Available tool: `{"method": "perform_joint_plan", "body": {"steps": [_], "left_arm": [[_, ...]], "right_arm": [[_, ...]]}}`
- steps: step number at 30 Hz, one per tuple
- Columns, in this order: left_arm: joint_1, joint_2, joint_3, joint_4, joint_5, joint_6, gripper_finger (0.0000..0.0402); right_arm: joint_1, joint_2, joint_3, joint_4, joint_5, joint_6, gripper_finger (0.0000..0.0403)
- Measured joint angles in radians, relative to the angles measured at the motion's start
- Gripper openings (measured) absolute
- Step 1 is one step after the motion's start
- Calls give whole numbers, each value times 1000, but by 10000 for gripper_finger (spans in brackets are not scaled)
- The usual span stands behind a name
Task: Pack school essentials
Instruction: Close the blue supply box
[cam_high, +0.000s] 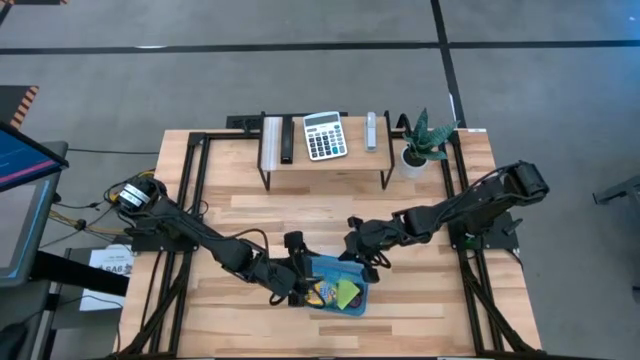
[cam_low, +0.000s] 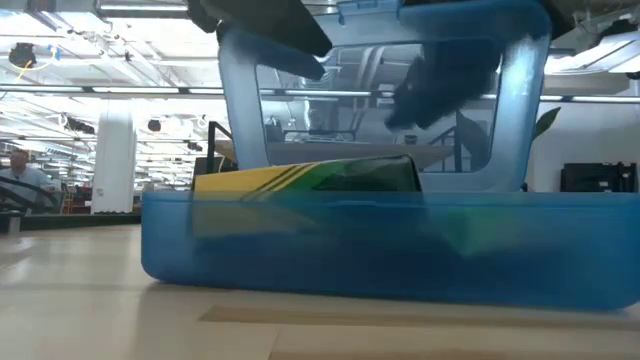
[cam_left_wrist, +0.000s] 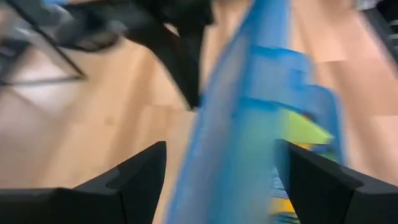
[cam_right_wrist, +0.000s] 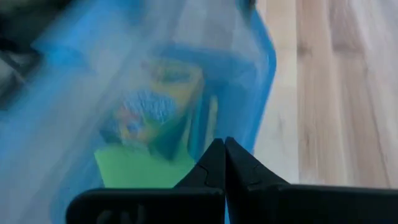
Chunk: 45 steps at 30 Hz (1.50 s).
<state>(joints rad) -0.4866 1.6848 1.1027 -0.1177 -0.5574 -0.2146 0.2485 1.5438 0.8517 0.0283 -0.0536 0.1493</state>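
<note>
Blue translucent plastic case (cam_high: 338, 283), holding the yellow-green crayon box (cam_low: 300, 178) and lime-green sticky-note pad (cam_high: 347, 291), lies on the wooden tabletop (cam_high: 250, 215) between my left gripper (cam_left_wrist: 221, 180), fingers spread around its edge, and my clenched right gripper (cam_right_wrist: 224, 163).

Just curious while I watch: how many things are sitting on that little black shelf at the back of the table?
4: a white bar at its left end, a black bar beside it, the calculator in the middle, and a grey bar toward the right. Nothing seems hidden there.
</note>
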Motion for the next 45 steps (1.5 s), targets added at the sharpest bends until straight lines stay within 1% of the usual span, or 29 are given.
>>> {"method": "perform_joint_plan", "body": {"steps": [2,5,12,19,23,25,30,33,37,41,45], "left_arm": [[0,0,0,-1,70,-48,284],[-2,0,0,4,170,-90,284],[1,0,0,2,292,-160,284],[5,0,0,49,375,-190,284],[-2,1,-2,61,364,-184,284],[-9,2,-30,107,345,-174,284],[-18,3,-158,328,344,-199,284],[-27,3,-223,458,344,-219,284],[-38,3,-273,574,347,-240,284],[-42,4,-294,603,352,-248,284],[-42,10,-294,609,325,-252,284]], "right_arm": [[0,-1,6,29,0,2,8],[0,-2,2,13,1,7,8],[6,-1,2,11,1,8,8],[7,-1,2,13,1,11,8],[13,-1,2,14,3,11,8],[22,-1,2,15,3,11,8],[49,-1,2,17,4,11,8],[70,-1,2,18,26,11,8],[97,-1,2,32,45,26,8],[129,-1,2,59,62,38,8],[158,-2,-19,153,62,57,8]]}}
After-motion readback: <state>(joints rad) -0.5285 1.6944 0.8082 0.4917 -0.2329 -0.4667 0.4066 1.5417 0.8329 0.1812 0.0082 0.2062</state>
